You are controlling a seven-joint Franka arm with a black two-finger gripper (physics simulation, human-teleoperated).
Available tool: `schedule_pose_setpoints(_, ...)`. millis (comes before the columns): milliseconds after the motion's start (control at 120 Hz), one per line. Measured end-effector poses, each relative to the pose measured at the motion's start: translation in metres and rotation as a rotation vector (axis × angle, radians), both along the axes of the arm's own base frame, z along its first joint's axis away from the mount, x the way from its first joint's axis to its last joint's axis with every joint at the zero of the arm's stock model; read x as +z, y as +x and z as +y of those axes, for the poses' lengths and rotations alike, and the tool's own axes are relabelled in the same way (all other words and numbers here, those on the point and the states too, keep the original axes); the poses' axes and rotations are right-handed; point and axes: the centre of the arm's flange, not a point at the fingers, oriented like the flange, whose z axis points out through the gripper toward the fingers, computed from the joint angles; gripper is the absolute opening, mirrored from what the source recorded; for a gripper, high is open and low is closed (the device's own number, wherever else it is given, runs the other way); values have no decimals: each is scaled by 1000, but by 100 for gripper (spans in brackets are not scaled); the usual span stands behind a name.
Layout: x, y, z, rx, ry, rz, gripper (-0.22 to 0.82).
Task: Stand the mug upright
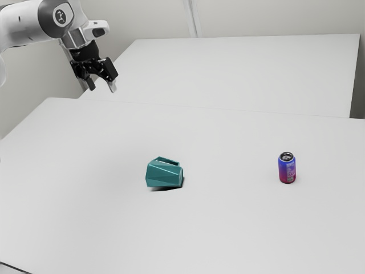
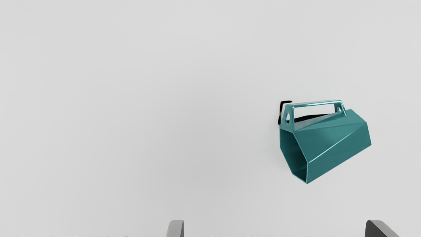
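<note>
From where I stand, the teal mug (image 1: 164,175) is nearest, tipped on its side on the white table (image 1: 228,228), mouth toward the exterior view's left. Well apart from the mug, toward the exterior view's right, a can (image 1: 287,170) stands upright. Farther back, the gripper (image 1: 102,87) hangs higher than the mug, past its mouth end, its fingers spread apart.

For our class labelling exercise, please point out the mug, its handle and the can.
Mug (image 2: 332,141): wrist view, side of its body.
Handle (image 2: 315,103): wrist view, its long bar.
Can (image 1: 287,170): exterior view, middle of its side.
</note>
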Motion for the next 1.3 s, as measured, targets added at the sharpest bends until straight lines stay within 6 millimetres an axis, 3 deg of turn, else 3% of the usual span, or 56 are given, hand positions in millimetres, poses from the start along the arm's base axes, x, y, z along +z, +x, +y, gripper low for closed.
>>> schedule_pose_setpoints(325,1,-6,-1,-2,-5,13,60)
schedule_pose_setpoints(475,-18,-24,-10,-1,-73,58,60)
schedule_pose_setpoints(625,-67,-53,-11,61,-257,122,60)
schedule_pose_setpoints(767,-125,-64,-3,150,-427,124,60)
schedule_pose_setpoints(883,-168,-63,0,208,-548,103,60)
schedule_pose_setpoints(1083,-236,-56,-22,202,-665,100,60)
schedule_pose_setpoints(1300,-278,-51,-15,181,-749,49,60)
